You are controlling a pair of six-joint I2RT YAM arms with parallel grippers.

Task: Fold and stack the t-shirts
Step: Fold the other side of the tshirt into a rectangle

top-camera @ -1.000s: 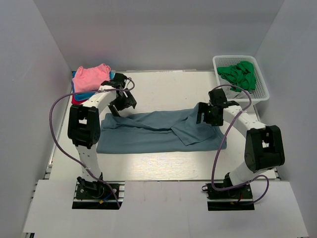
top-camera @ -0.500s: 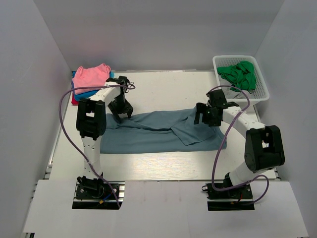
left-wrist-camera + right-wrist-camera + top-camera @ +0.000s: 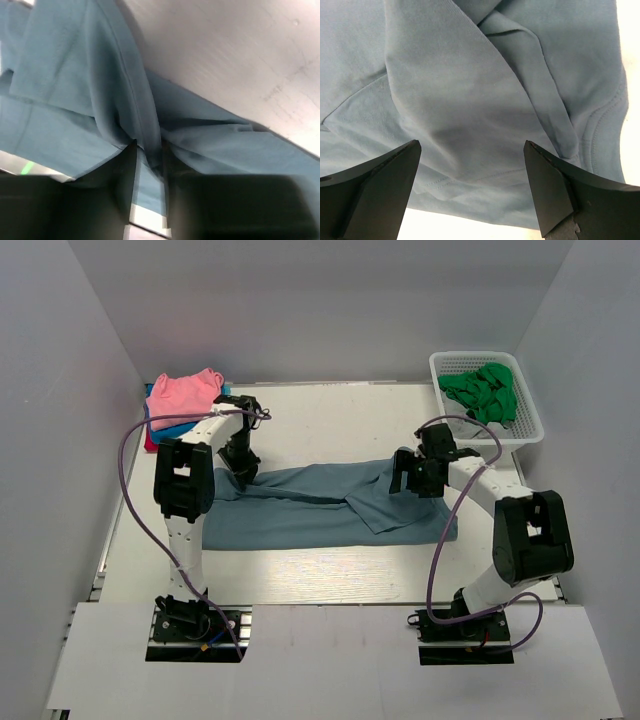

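Slate shirt (image 3: 300, 510) lay spread across mid desk (image 3: 330, 420). Right tool (image 3: 415, 478) gaped wide just over its right end, grasping nothing. Left tool (image 3: 243, 472) clenched a bunched fold at its far-left edge. Pink shirt (image 3: 183, 392) topped the far-left stack. Basket (image 3: 476, 356) far right.

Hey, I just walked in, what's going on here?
Two robot arms are folding a slate-blue t-shirt spread on the table. The left gripper pinches a ridge of cloth at its far left edge; the right gripper hovers open over the right end. A pile with a pink shirt on top sits at the far left corner.
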